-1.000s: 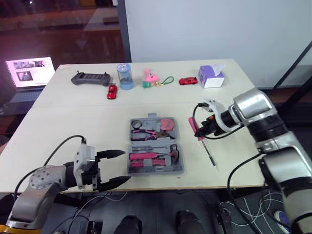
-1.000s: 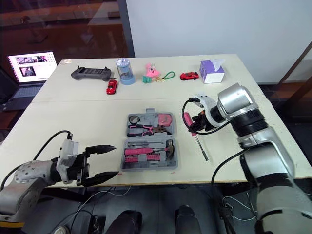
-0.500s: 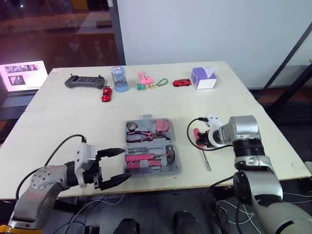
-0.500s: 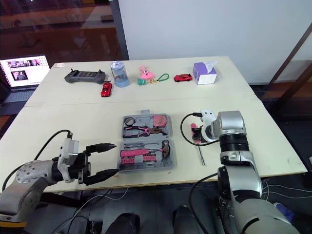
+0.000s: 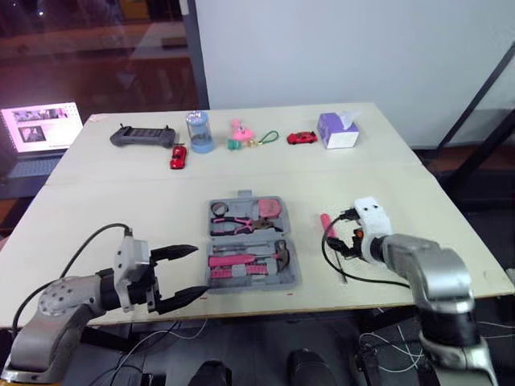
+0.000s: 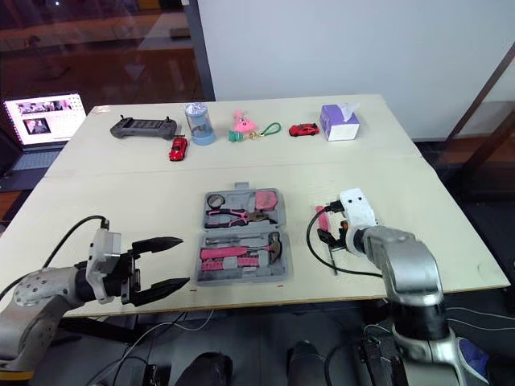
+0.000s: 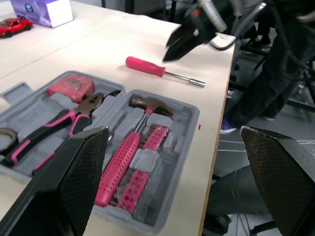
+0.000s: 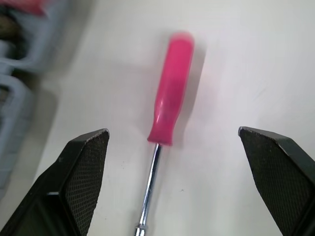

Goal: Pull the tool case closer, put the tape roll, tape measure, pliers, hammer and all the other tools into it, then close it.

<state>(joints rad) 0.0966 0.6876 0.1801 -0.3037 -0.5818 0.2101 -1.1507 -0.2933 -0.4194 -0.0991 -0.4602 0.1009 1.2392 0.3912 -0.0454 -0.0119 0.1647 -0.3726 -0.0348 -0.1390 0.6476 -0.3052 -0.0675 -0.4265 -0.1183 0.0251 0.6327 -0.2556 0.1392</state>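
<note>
The grey tool case lies open near the table's front edge. It holds pliers, a hammer, a pink tape measure, a tape roll and pink-handled tools. A pink-handled screwdriver lies flat on the table just right of the case. My right gripper is open right over it, and the handle lies between the spread fingers, untouched. My left gripper stands open and empty at the case's front left corner.
Along the far edge stand a game controller, a red toy car, a blue canister, a pink toy, a second red car and a purple tissue box. A laptop sits beyond the left edge.
My right gripper has opened wide over the screwdriver's handle, and its arm has drawn back toward the front edge. The left gripper has stayed open in place. The camera has shifted.
</note>
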